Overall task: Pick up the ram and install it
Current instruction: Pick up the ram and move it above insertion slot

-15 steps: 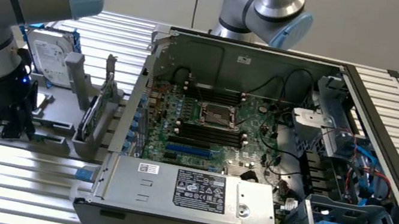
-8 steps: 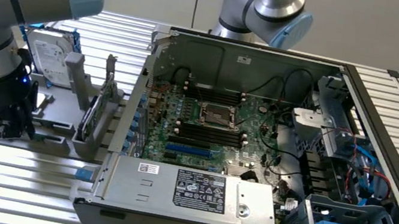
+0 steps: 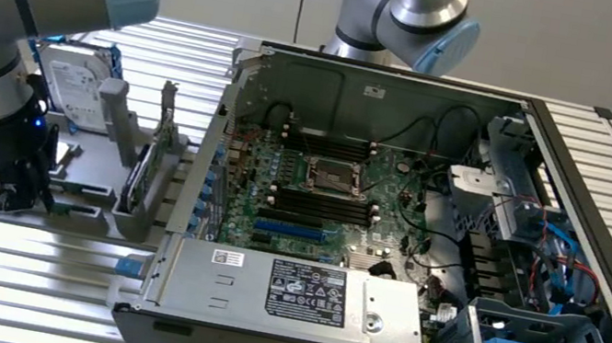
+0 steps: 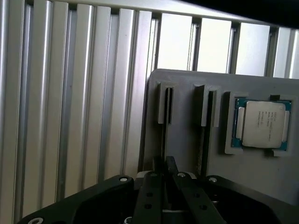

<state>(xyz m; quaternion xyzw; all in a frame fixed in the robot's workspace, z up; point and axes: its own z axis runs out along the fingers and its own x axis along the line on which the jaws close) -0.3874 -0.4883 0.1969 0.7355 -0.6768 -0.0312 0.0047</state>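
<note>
The ram (image 4: 164, 137) shows edge-on as a thin dark strip standing in a slot of the grey holder (image 4: 187, 93). My gripper (image 4: 164, 161) is right over that slot, its two black fingers drawn together on the strip's near end. In the exterior view, my gripper (image 3: 13, 197) is lowered onto the holder (image 3: 79, 190) at that view's left, beside the open computer case (image 3: 602, 184). The black memory slots (image 3: 326, 201) lie on the motherboard inside the case.
A square silver chip (image 4: 262, 123) sits in a recess of the holder beside a second slot (image 4: 208, 107). A silver hard drive (image 3: 74, 86) and a dark upright card (image 3: 139, 172) stand on the holder. A second arm (image 3: 414, 12) stands behind the case. Ribbed metal table all around.
</note>
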